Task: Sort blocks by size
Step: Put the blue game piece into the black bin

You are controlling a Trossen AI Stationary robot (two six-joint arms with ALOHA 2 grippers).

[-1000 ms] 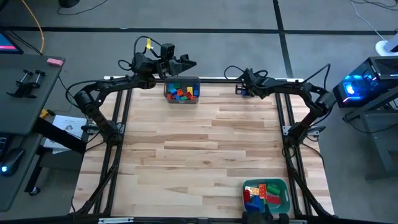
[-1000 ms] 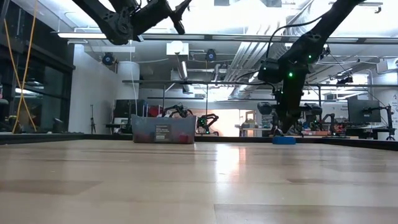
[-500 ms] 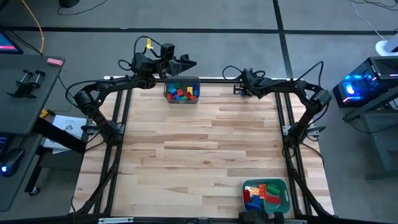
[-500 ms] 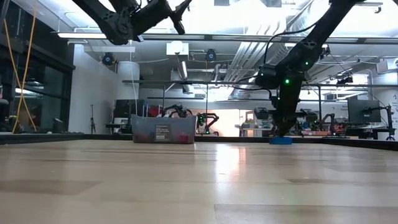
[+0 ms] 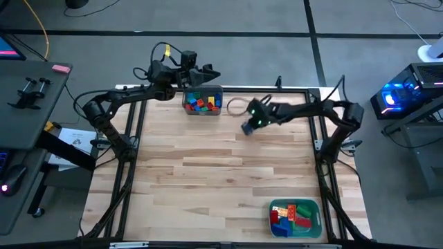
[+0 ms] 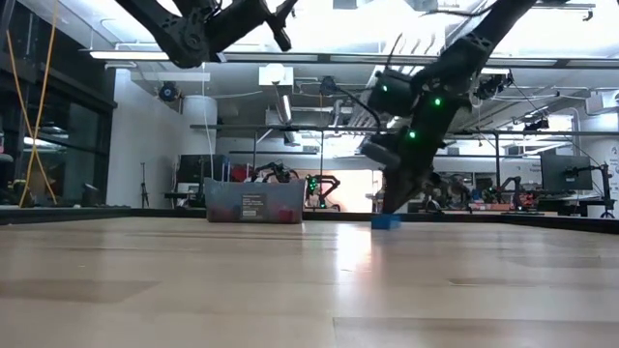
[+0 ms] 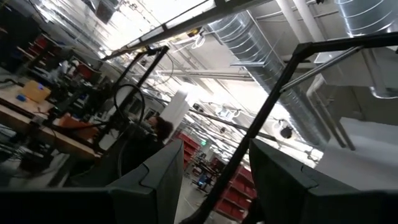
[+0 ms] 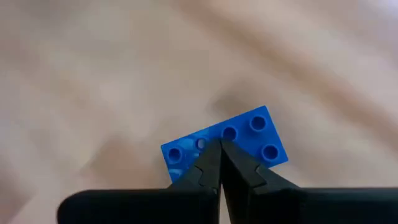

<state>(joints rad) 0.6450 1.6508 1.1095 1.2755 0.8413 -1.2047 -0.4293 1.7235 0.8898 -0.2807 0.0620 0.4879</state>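
Your right pincer (image 5: 248,128) has swung off the far edge, inward over the table (image 5: 208,159). The blue block (image 8: 225,144) came along — now near the bin (image 5: 203,102).

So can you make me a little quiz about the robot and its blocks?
1. True or false: the right arm's jaws are shut, with their tips at a blue block.
2. Where is the grey bin? A) at the table's back edge, by the left arm's jaws. B) in the table's front right corner. C) on the floor.
3. How many blocks lie outside both the bin and the teal tray?

Key: 1 true. 2 A. 3 one, the blue block.
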